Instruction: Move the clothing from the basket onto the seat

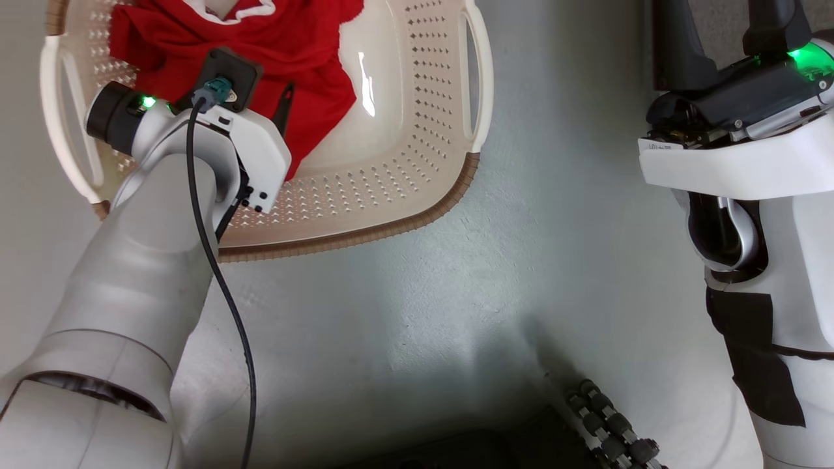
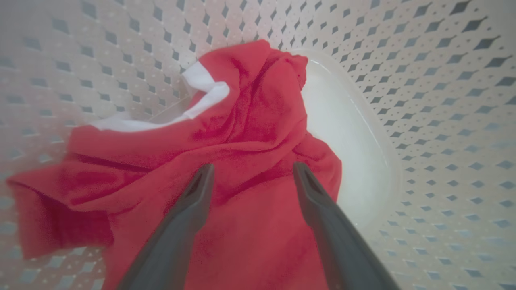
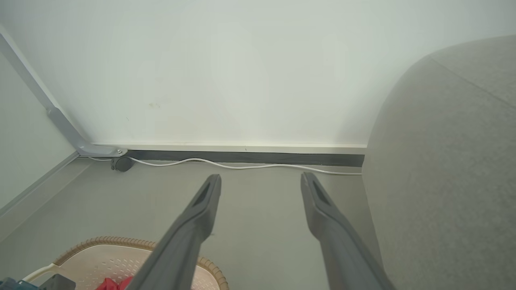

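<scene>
Red clothing (image 1: 273,52) bunched in basket (image 1: 404,163), toward its 11 o'clock corner in head view; basket sits on grey floor (image 1: 456,312). L pincer (image 2: 253,166) spread, tips over the cloth, can't tell if touching. R pincer (image 3: 261,176) spread too, above floor; seat (image 3: 443,161) at its 3 o'clock, basket at 7.

Head downward, left wrist close, basket (image 1: 417,163) shared

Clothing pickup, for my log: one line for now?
left gripper: open, over clothing | clothing: in basket | right gripper: open, over floor
</scene>
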`<state>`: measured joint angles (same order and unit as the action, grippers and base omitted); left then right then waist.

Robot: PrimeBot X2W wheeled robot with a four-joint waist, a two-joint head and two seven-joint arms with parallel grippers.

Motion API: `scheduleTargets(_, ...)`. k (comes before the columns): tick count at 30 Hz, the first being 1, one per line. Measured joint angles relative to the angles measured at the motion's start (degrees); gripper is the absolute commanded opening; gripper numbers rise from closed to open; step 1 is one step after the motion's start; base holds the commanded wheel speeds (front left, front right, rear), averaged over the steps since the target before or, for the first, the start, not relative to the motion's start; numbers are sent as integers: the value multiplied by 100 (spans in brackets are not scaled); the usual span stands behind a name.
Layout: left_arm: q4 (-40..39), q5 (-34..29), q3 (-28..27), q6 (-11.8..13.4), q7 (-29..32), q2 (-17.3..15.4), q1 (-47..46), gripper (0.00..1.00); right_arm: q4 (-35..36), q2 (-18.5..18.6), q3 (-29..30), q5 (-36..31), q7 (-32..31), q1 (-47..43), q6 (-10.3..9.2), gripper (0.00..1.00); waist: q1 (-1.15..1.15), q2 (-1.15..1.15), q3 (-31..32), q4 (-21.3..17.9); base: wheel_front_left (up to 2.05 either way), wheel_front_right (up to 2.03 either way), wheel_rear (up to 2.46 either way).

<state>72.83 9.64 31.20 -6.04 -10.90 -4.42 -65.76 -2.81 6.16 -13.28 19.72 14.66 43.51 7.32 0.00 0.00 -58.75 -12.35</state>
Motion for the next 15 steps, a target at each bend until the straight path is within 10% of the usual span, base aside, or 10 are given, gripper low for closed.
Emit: scheduleTargets(15, 125, -159, 359, 4, 784, -97, -282, 100, 84, -57, -1, 0, 0, -45, 0, 100, 0, 0, -283, -153, 0, 0, 0)
